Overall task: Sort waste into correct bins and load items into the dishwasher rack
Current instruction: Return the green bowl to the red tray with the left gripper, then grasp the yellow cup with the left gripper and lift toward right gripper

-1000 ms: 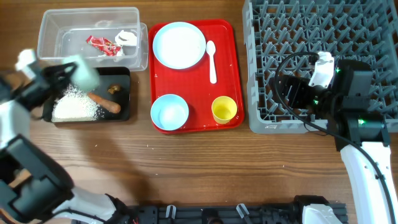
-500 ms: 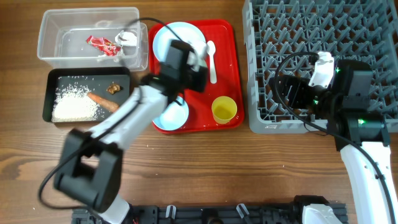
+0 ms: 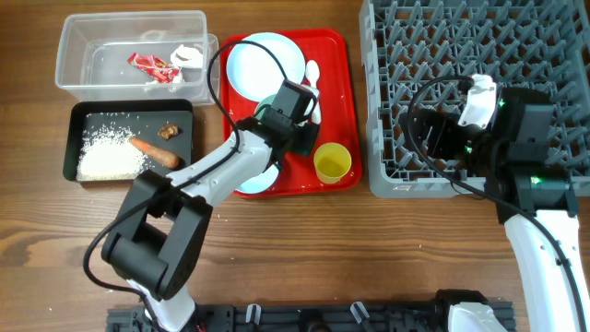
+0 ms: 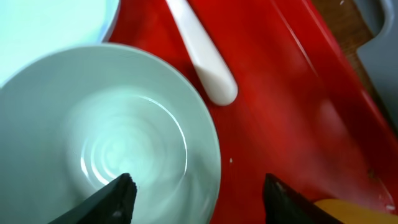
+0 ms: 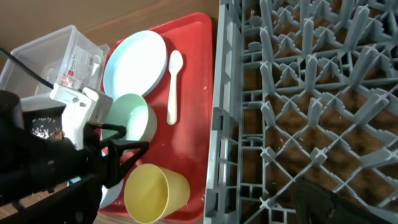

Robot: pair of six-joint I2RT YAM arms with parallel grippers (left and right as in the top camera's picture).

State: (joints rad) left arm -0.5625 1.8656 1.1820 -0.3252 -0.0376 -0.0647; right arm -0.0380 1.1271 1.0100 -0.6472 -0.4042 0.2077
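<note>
My left gripper (image 4: 199, 193) is open low over the red tray (image 4: 280, 93), one finger inside a pale green bowl (image 4: 112, 143) and the other outside its rim. The bowl sits on the tray between the pale blue plate (image 3: 263, 60) and the yellow cup (image 3: 332, 163). The white spoon (image 4: 202, 62) lies just beyond it. A second bowl (image 3: 249, 175) is half hidden under the left arm. My right gripper (image 3: 419, 134) hovers open and empty over the front left of the dishwasher rack (image 3: 479, 37).
The clear tub (image 3: 74, 41) holds a red-and-white wrapper (image 3: 154, 65) and crumpled white paper (image 3: 189, 55). The black tray (image 3: 129, 106) holds rice (image 3: 111, 152), an orange stick (image 3: 155, 152) and a brown scrap (image 3: 168, 132). Bare wood runs along the front.
The left arm swung from above the black tray to the red tray, came down with the pale green bowl, and its jaws opened. The right arm has not moved.
</note>
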